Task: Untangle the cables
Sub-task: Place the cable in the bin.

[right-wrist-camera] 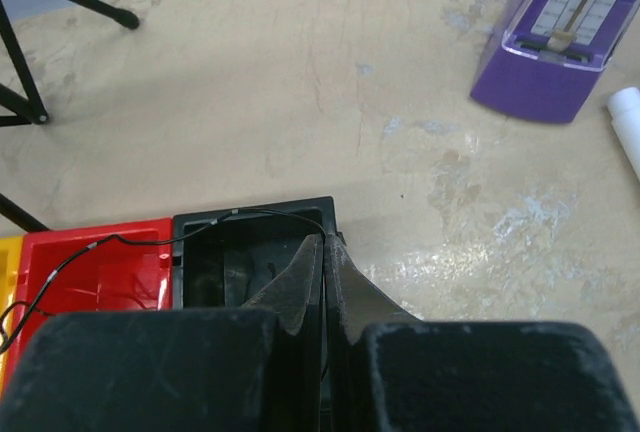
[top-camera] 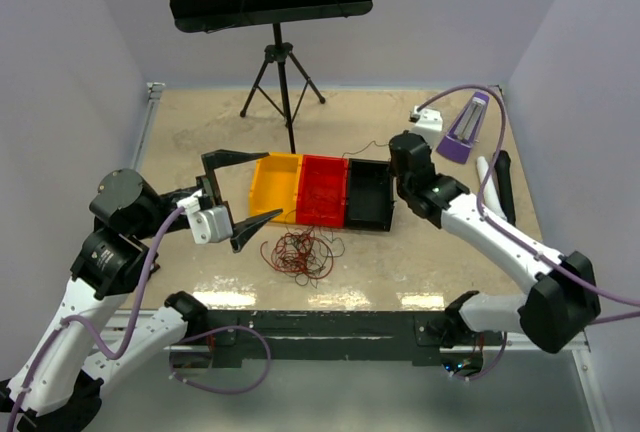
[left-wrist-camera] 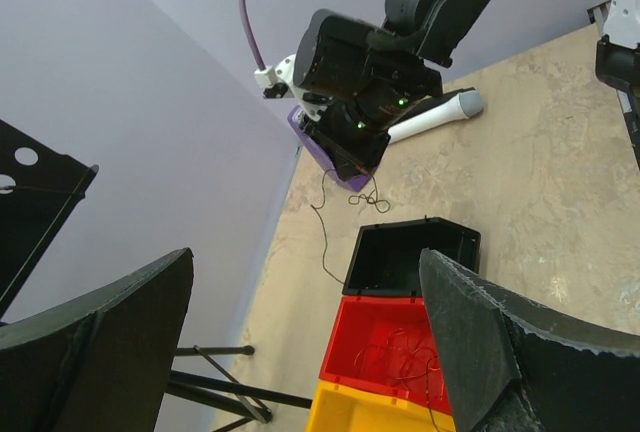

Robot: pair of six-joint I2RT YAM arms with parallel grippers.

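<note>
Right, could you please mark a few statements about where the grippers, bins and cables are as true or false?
1. The left gripper is open. True.
2. The clump of cables lies in the yellow bin. False: it lies on the table, in front of the bins.
3. The right gripper is shut on a thin black wire over the black bin. True.
4. The red bin stands at one end of the row. False: it sits between the yellow and black bins.
</note>
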